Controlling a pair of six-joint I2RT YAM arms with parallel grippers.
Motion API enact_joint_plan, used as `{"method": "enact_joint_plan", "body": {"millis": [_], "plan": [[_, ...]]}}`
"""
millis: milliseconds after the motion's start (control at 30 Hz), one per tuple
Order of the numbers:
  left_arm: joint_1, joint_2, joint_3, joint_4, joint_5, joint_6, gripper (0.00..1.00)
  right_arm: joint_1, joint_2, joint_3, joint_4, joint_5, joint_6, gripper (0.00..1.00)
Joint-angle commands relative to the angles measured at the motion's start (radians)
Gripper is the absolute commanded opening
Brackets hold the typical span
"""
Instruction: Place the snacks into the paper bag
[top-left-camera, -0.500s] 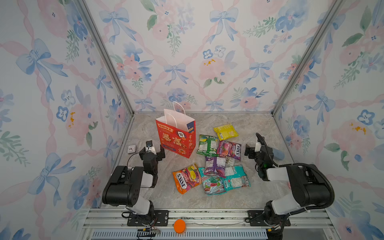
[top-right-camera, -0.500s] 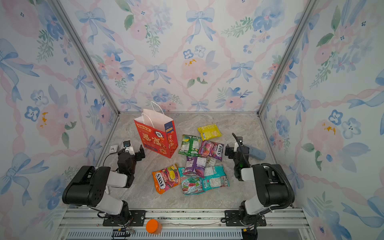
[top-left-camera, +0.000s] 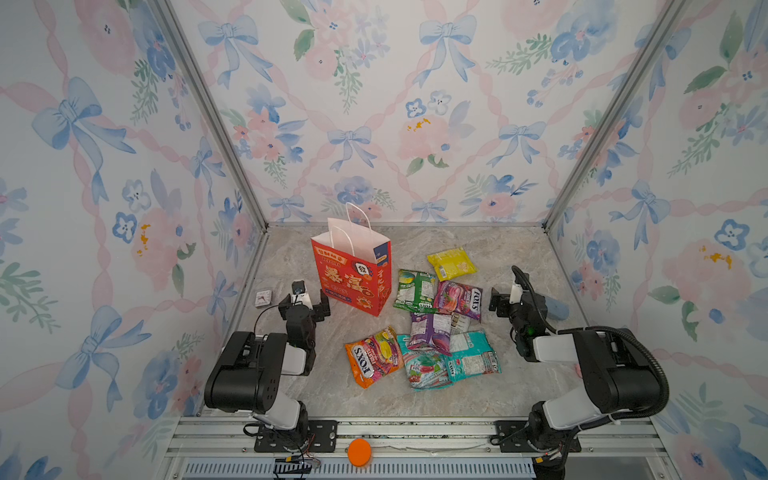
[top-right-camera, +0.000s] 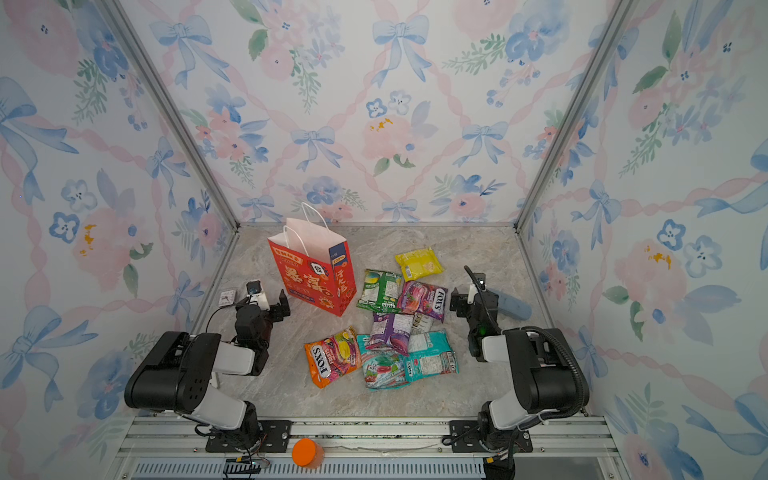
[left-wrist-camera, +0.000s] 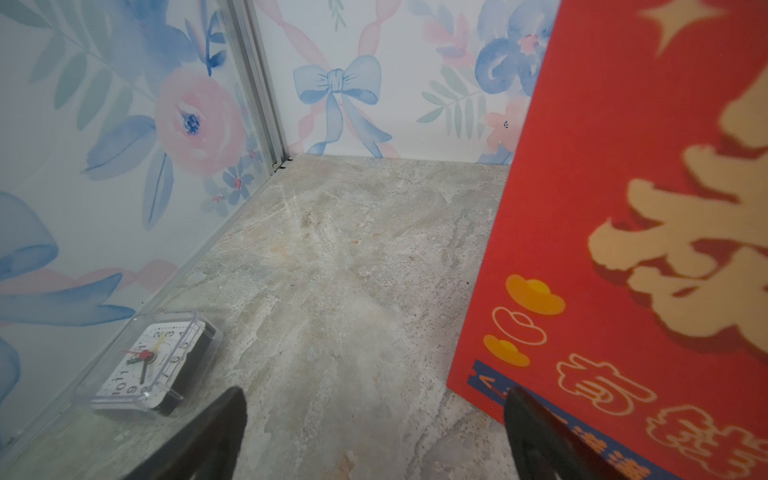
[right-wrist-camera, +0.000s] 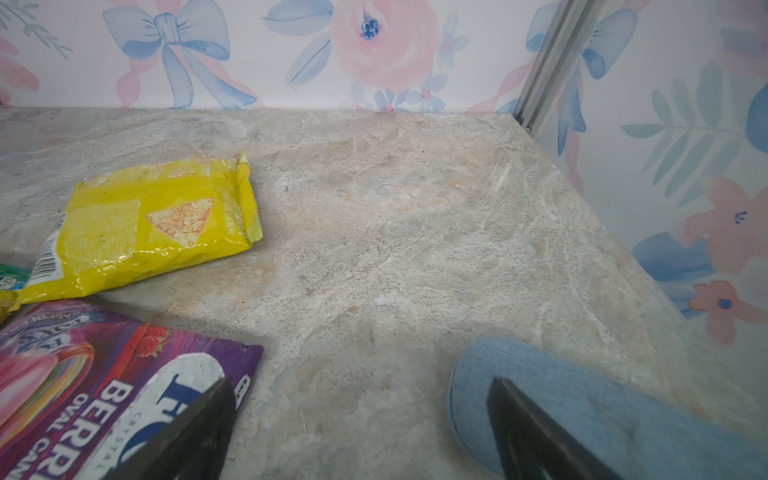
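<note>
Snacks (top-left-camera: 430, 330) are spread loosely on the table (top-left-camera: 478, 399) between my two arms, and I can see none in the paper bag (top-left-camera: 353, 278). The bag stands upright and open-topped at the back left of the spread.

My right gripper (top-left-camera: 514, 300) is the nearer one to the packets, so I judge the first pick is its job. The magenta packet (top-left-camera: 459, 299) lies just beside it toward the middle, long axis roughly crosswise, one short end facing the gripper. The yellow packet (top-left-camera: 451, 262) sits a little farther back.

The right jaws stand wide apart with nothing between them. In the right wrist view one finger overlaps the magenta packet's corner, and I cannot tell whether it touches. A bluish cylinder (top-left-camera: 555, 308) lies on the gripper's outer side.

My left gripper (top-left-camera: 304, 306) is also spread wide and empty, just beside the bag, with a small clock (top-left-camera: 263, 298) on its other side.
</note>
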Motion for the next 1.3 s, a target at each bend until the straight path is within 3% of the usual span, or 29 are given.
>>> {"method": "enact_joint_plan", "body": {"millis": [0, 700, 900, 1133, 1267], "plan": [[0.002, 0.01, 0.016, 0.019, 0.013, 0.021, 0.98, -0.015, 0.012, 0.021, 0.028, -0.015, -0.007, 0.97], [0.0, 0.008, 0.012, 0.019, 0.013, 0.022, 0.98, -0.014, 0.011, 0.018, 0.032, -0.013, -0.009, 0.97], [-0.031, 0.011, 0.004, 0.042, -0.014, 0.053, 0.98, 0.016, 0.014, -0.079, 0.227, 0.022, -0.028, 0.96], [-0.041, -0.001, 0.001, 0.047, -0.034, 0.059, 0.98, 0.021, 0.01, -0.021, 0.109, 0.046, -0.031, 0.96], [-0.045, -0.125, 0.031, -0.127, -0.077, 0.036, 0.98, 0.021, -0.064, 0.019, -0.024, 0.089, -0.016, 0.96]]}}
